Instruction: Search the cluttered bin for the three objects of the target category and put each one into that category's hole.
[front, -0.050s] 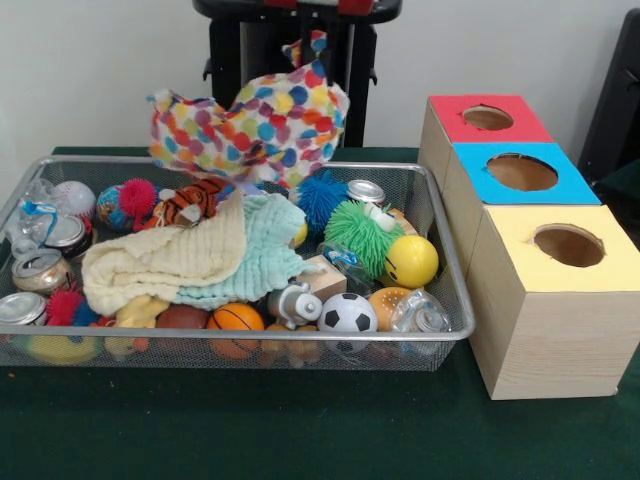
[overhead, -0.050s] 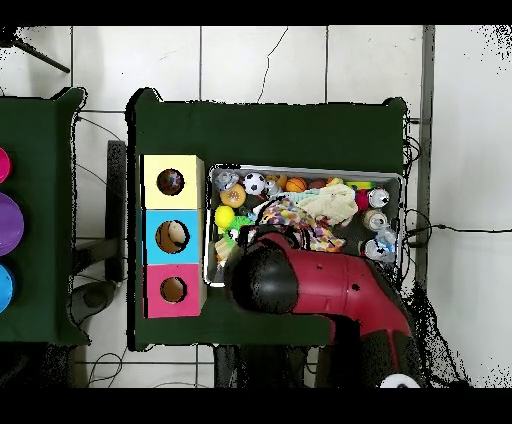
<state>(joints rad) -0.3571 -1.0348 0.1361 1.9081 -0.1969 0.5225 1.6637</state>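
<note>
A wire-mesh bin holds a jumble of balls, cans, soft toys and cloths. A spotted, many-coloured cloth hangs in the air above the bin's far side, drawn up to a pinched peak. My gripper is shut on that peak and its fingers show in front of the fabric. In the overhead view the red arm covers the near part of the bin. Beside the bin stand three wooden boxes with round holes, topped red, blue and yellow.
In the bin lie a soccer ball, basketball, yellow ball, green and blue fuzzy balls, a tiger toy, cream and mint cloths, and cans.
</note>
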